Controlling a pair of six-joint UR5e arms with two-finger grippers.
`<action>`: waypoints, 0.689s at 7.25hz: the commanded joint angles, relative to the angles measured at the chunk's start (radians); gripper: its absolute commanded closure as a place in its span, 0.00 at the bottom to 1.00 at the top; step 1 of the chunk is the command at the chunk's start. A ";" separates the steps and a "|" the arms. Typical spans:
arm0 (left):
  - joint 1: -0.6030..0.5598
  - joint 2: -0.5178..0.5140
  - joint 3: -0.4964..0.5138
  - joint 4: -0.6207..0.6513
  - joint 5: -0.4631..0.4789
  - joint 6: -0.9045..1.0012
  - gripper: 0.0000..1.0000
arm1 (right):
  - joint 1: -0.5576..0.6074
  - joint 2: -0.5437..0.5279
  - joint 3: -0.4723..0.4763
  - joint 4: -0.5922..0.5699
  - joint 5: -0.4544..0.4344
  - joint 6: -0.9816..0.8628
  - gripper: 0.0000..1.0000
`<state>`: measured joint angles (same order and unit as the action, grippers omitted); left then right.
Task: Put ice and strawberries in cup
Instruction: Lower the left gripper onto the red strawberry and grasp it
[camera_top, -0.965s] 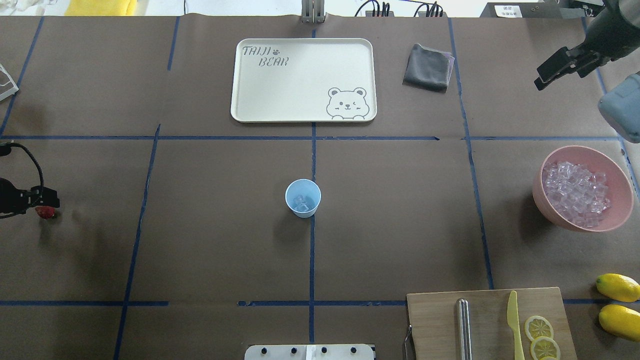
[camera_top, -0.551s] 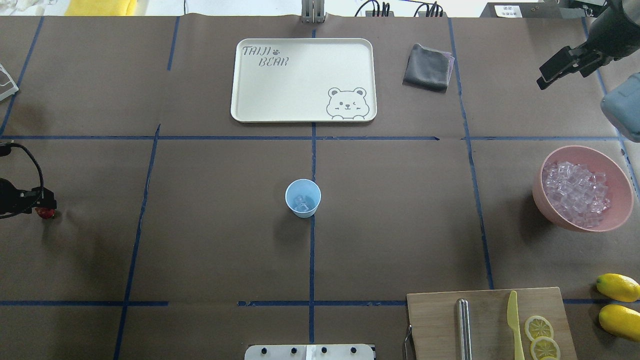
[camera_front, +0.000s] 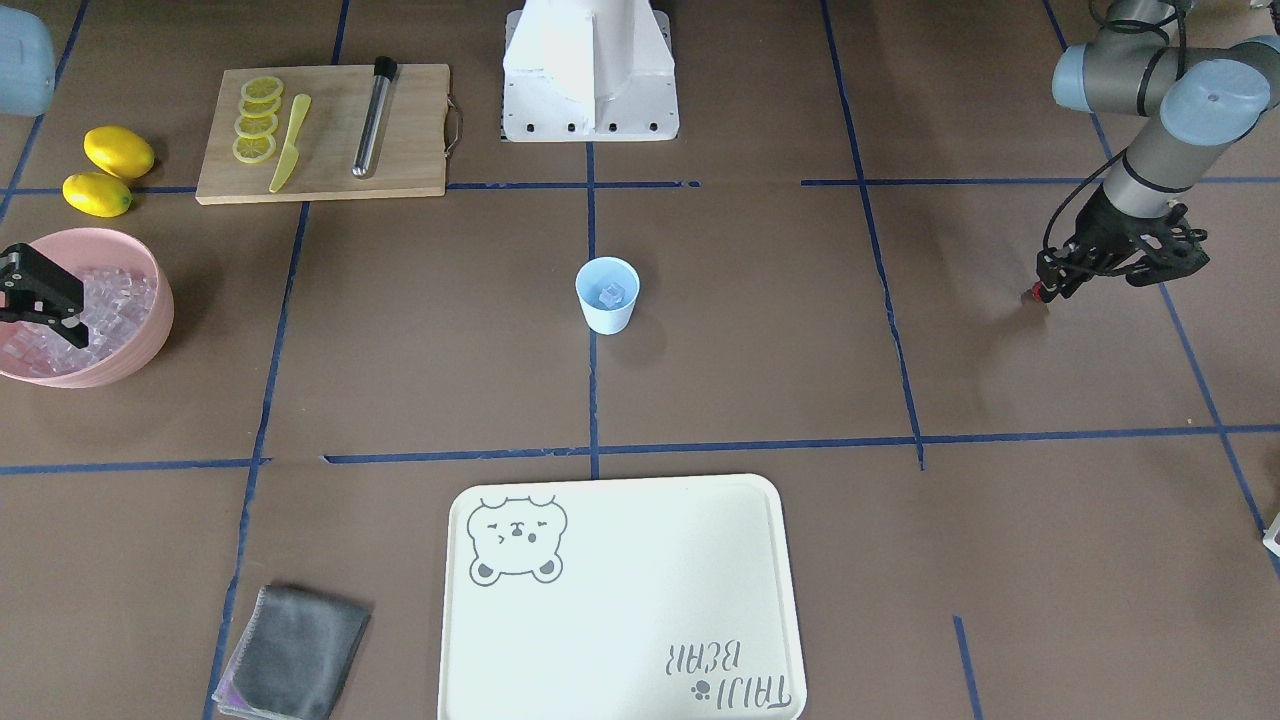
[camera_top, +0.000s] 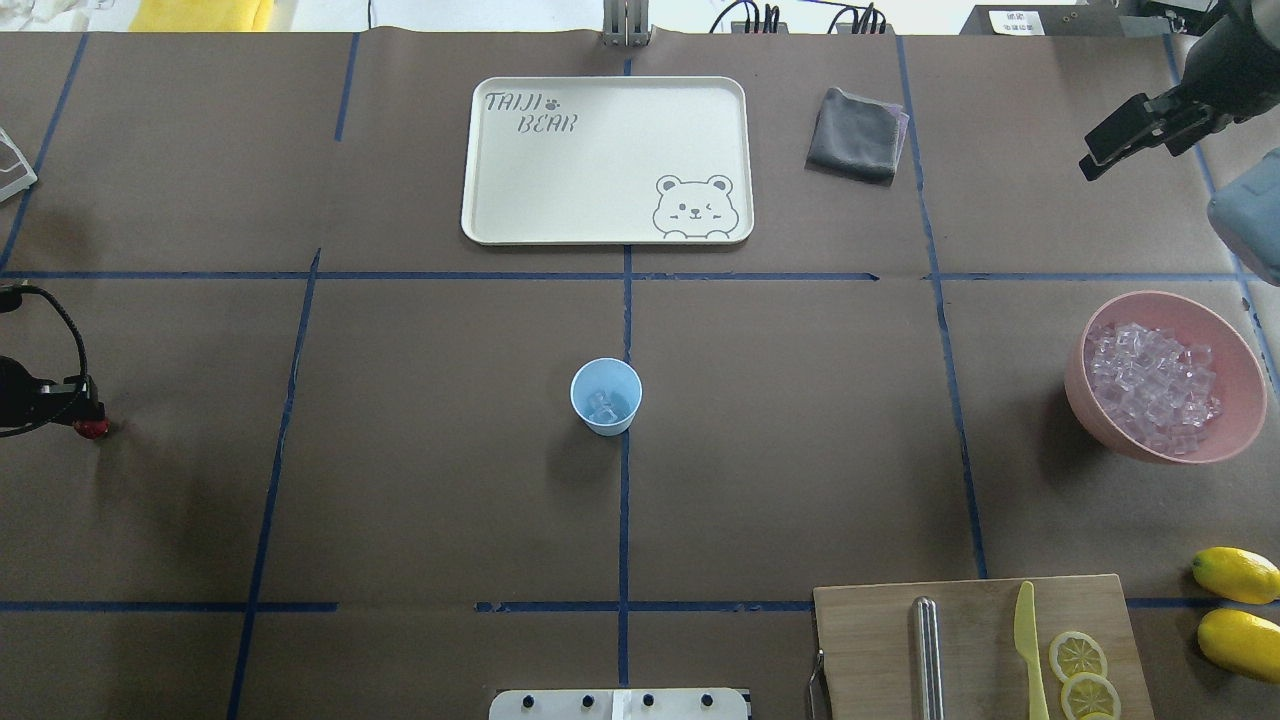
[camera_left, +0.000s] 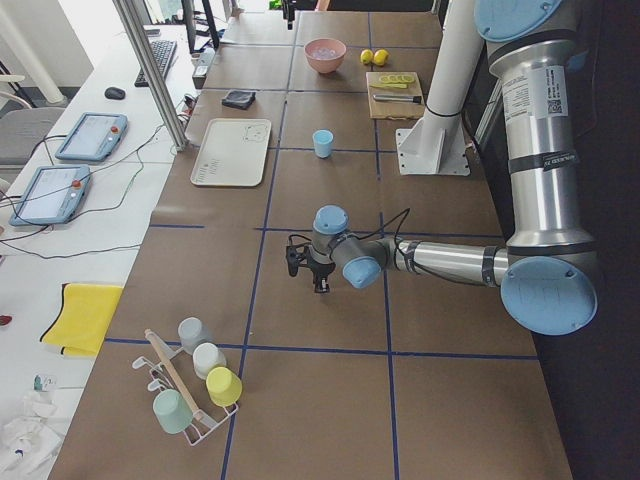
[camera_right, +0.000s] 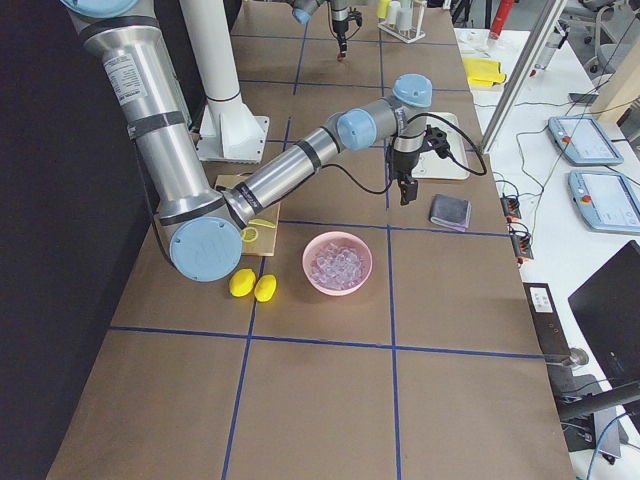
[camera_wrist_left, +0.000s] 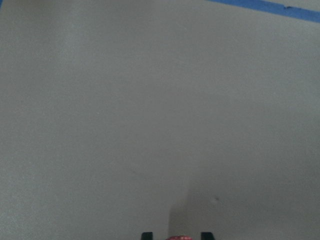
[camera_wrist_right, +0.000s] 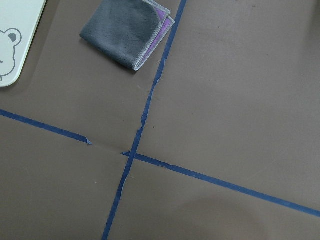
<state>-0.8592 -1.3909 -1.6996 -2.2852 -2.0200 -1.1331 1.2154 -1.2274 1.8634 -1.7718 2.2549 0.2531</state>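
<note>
The pale blue cup (camera_top: 606, 396) stands upright at the table's middle with a few ice cubes (camera_top: 602, 406) in it; it also shows in the front view (camera_front: 607, 297). The dark-red strawberry (camera_top: 95, 429) lies on the table at the far left. My left gripper (camera_top: 92, 415) is low over it. In the left wrist view the strawberry (camera_wrist_left: 179, 238) sits between the two fingertips with small gaps, so the gripper is open around it. My right gripper (camera_top: 1120, 135) is open and empty, high at the far right, beyond the pink bowl.
A pink bowl (camera_top: 1072, 372) full of ice cubes (camera_top: 1150, 385) stands at the right. A white tray (camera_top: 480, 160) and a grey cloth (camera_top: 855, 135) lie at the back. A cutting board (camera_top: 870, 640) with knife, metal rod and lemon slices, and two lemons (camera_top: 1235, 575), are front right.
My left gripper has stayed almost still over the strawberry. My right gripper has barely moved.
</note>
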 joint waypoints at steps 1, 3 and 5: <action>-0.007 0.007 -0.021 0.009 -0.044 -0.001 1.00 | 0.006 -0.009 0.008 0.000 0.000 0.000 0.00; -0.058 0.010 -0.081 0.076 -0.101 0.003 1.00 | 0.013 -0.036 0.033 0.000 0.000 -0.002 0.00; -0.099 -0.011 -0.266 0.343 -0.121 0.012 1.00 | 0.056 -0.072 0.022 0.000 -0.002 -0.072 0.00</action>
<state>-0.9356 -1.3894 -1.8523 -2.1029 -2.1288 -1.1255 1.2453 -1.2776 1.8913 -1.7717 2.2547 0.2305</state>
